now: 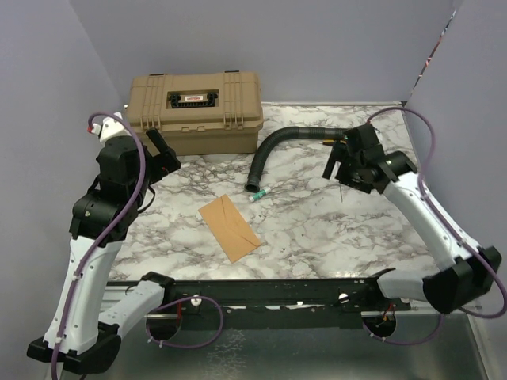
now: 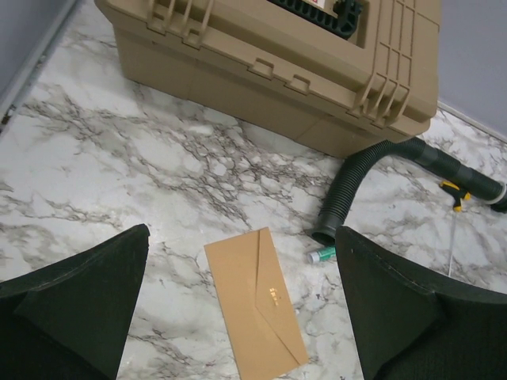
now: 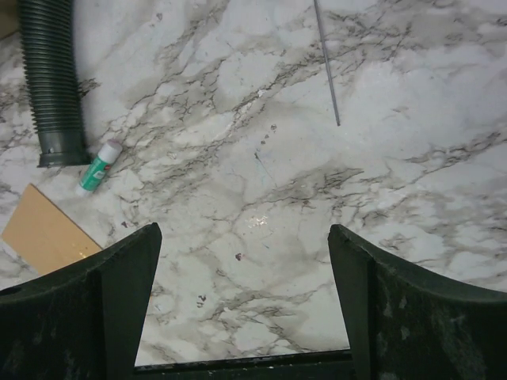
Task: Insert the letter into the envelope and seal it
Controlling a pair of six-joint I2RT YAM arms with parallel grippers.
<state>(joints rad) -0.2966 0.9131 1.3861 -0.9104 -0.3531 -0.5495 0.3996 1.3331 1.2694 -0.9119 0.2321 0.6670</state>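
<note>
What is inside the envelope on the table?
The envelope lies flat, flap folded down, so its inside is covered. No separate letter is in view; whether one is inside cannot be told.

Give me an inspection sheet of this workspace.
Surface: marble-pattern table, a few small dark specks.
Job's things: envelope flat at centre, flap side up; no separate letter seen.
Clutter: tan toolbox, black hose, small green tube, thin rod.
Claws: left claw and right claw open, holding nothing.
Cables: purple cables looped along both arms.
Surroundings: lilac walls on three sides.
</note>
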